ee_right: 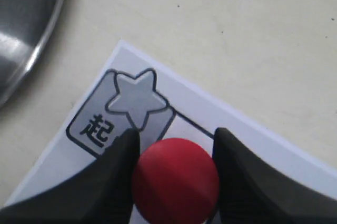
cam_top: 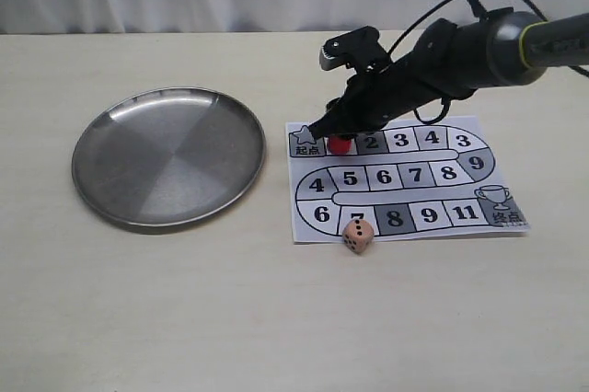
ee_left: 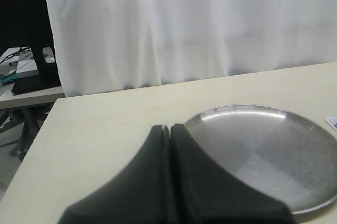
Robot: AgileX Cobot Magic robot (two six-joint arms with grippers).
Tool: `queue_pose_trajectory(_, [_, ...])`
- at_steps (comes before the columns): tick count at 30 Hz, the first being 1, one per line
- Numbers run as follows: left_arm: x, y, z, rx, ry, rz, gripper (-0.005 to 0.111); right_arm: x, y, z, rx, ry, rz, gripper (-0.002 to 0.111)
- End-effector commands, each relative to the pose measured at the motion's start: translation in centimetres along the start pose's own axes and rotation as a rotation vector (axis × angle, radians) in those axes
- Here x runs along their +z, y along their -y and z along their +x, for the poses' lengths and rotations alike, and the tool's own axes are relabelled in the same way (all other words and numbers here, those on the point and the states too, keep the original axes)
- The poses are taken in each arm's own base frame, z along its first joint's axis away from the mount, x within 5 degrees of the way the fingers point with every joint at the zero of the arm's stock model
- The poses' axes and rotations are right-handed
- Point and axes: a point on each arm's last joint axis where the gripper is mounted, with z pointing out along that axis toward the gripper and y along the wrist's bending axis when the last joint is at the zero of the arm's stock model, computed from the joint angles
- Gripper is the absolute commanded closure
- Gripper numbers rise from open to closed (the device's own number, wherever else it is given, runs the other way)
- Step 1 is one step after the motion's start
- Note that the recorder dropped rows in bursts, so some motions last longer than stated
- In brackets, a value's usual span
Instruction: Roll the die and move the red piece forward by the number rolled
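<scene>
The pale bench [cam_top: 184, 318] carries a steel plate [cam_top: 169, 155] on the left and a paper board [cam_top: 396, 199] of numbered squares on the right. The right claw [cam_top: 336, 134] reaches down to the board's upper left corner, and its fingers [ee_right: 118, 171] press both sides of the red piece [ee_right: 175, 182], gripping it on the first square, just beside the start star. The left claw [ee_left: 171, 134] hangs closed and empty well above the bench. The die [cam_top: 358, 236] rests at the board's lower edge by square 7; its top face is too small to read. The loose paper may slide if the red piece is dragged rather than lifted, upsetting the count. A shallow grip could let the piece tip over.
</scene>
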Motion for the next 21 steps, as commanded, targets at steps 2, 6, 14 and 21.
queue_pose_trajectory(2, [0.0, 0.0, 0.0, -0.002, 0.01, -0.002, 0.107, 0.9, 0.3, 0.7, -0.006, -0.02, 0.007, 0.104])
queue_pose_trajectory(6, [0.0, 0.0, 0.0, -0.002, 0.01, -0.002, 0.107, -0.6, 0.2, -0.3, -0.018, 0.015, 0.013, 0.104])
queue_pose_trajectory(14, [0.0, 0.0, 0.0, -0.002, 0.01, -0.002, 0.107, -6.7, 1.7, -3.3, 0.009, 0.156, 0.075, 0.104])
queue_pose_trajectory(21, [0.0, 0.0, 0.0, -0.002, 0.01, -0.002, 0.107, -3.6, 2.9, -0.6, 0.034, 0.076, 0.095, 0.104])
